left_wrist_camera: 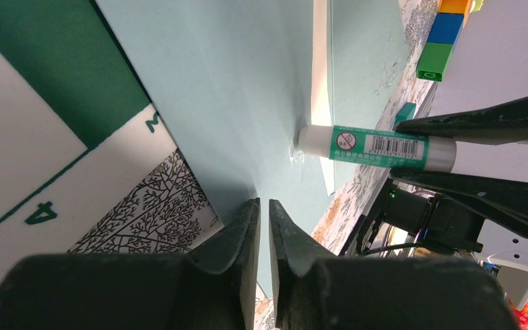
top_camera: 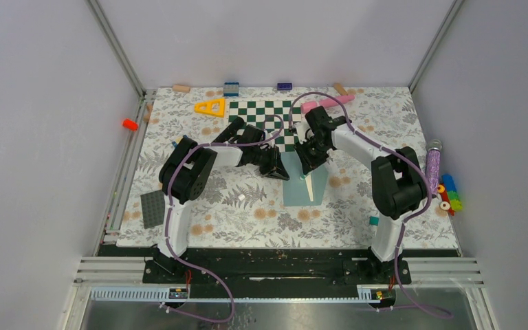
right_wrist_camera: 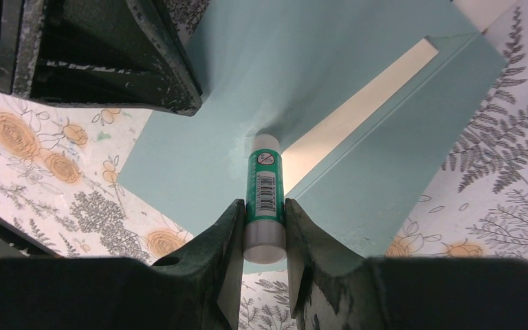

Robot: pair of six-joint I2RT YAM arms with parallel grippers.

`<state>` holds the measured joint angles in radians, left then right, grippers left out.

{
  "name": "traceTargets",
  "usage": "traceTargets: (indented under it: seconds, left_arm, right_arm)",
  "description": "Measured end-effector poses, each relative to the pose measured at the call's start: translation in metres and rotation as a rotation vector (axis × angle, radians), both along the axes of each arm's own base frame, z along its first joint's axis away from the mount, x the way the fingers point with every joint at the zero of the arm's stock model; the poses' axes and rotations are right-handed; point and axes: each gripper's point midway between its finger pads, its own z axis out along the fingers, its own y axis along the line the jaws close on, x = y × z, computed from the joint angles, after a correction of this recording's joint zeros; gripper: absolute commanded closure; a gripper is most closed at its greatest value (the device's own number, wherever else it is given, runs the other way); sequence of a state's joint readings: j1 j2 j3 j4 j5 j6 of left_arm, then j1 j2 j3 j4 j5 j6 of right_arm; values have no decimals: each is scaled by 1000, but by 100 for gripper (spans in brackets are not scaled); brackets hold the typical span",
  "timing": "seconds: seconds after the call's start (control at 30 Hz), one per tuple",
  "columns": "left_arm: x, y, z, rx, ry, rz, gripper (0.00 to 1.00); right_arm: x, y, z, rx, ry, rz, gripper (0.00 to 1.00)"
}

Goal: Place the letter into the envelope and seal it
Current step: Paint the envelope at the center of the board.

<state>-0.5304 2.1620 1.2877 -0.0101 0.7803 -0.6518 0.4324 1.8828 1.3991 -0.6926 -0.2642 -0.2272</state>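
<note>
Your right hand [right_wrist_camera: 262,210] grips a green-labelled glue stick [right_wrist_camera: 265,182], tip touching the body of the teal paper envelope [right_wrist_camera: 399,158]; your left hand [left_wrist_camera: 262,214] steadies its side away from the flap. The cream paper letter [right_wrist_camera: 357,103] lies inside.

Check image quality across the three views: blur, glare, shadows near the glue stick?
Right wrist: glue stick label sharp, right gripper soft at the bottom edge. Left wrist: left gripper blurred and dark, a shadow on the envelope beside it, no glare. Top external: even light, but the work spot is tiny and partly covered by the arms.
</note>
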Motion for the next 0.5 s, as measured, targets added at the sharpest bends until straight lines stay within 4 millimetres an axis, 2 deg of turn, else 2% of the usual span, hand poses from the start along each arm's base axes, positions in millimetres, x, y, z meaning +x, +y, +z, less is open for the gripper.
traceTargets:
  seconds: [0.5]
  left_arm:
    - [0,0,0,0,0,0,87]
  right_arm:
    - [25,1,1,-26,-61,-27,100]
